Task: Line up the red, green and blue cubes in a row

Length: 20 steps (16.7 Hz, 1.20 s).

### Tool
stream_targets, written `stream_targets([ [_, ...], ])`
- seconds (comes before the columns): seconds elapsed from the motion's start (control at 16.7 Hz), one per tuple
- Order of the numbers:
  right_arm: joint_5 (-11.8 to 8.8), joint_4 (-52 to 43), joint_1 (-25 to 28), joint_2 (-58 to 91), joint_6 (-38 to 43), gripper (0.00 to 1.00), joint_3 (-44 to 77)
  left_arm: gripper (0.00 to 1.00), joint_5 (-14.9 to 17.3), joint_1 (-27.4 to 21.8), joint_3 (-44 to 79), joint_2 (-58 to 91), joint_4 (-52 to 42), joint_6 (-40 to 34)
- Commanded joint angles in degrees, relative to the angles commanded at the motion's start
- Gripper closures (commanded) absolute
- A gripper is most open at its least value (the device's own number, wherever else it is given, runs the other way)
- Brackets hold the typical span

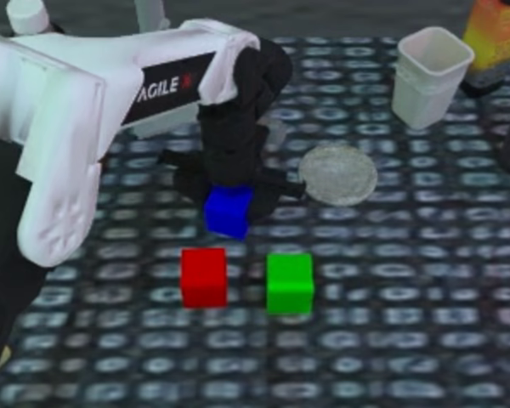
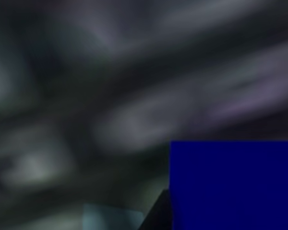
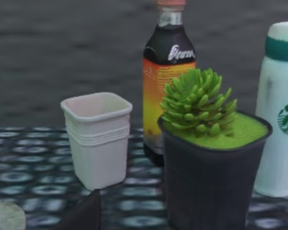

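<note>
Left gripper [image 1: 231, 202] was down over the blue cube [image 1: 229, 212], clamped on it, fingers on either side as the top view showed. My left arm [image 1: 85, 102] came in from the top view's left and covered much of that side of the table [image 1: 408, 340]. Left wrist view was mostly blur, with the blue cube [image 2: 233, 184] filling one corner, very close to the camera.

Red cube [image 1: 204, 277] sat just in front of the blue one, slightly left of it, apart from it. Green cube [image 1: 290, 283] sat to the right of red, level with it, with a gap between them. Blue was behind that pair, roughly over the gap but nearer red.

Further right, a grey disc [image 1: 338, 174] lay flat on the table. Cup [image 1: 429, 75] stood upright behind it, near the far right. Bottle [image 1: 497, 34] stood at the far right corner.

Right wrist view showed the cup [image 3: 98, 139], bottle [image 3: 169, 76], a potted plant [image 3: 209, 158] and a white tumbler [image 3: 281, 110]. Only a dark finger of the right gripper was seen, at the bottom of that view, so I couldn't tell its state.
</note>
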Motion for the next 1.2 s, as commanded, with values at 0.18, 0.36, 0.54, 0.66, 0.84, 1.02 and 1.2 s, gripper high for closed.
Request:
stream_targets([
  [0.18,0.0,0.0,0.0,0.0,0.0,0.0,0.0,1.0,-0.14,0.15,1.01,-0.28,-1.06,0.08],
  [0.36,0.0,0.0,0.0,0.0,0.0,0.0,0.0,1.0,-0.38,0.66,5.38,-1.34,-6.5,-0.07],
  [0.54,0.0,0.0,0.0,0.0,0.0,0.0,0.0,1.0,-0.14,1.07,9.85,-2.48,-12.51,-0.05],
  [0.66,0.0,0.0,0.0,0.0,0.0,0.0,0.0,1.0,-0.05,1.19,10.97,-2.98,-13.82,-0.01],
  [0.84,0.0,0.0,0.0,0.0,0.0,0.0,0.0,1.0,-0.09,0.86,10.87,-2.78,-13.67,0.09],
  [1.02,0.0,0.0,0.0,0.0,0.0,0.0,0.0,1.0,-0.2,-0.52,12.23,-2.19,-14.39,-1.99],
  [1.2,0.0,0.0,0.0,0.0,0.0,0.0,0.0,1.0,-0.39,-4.51,15.85,-0.57,-16.54,-9.48],
])
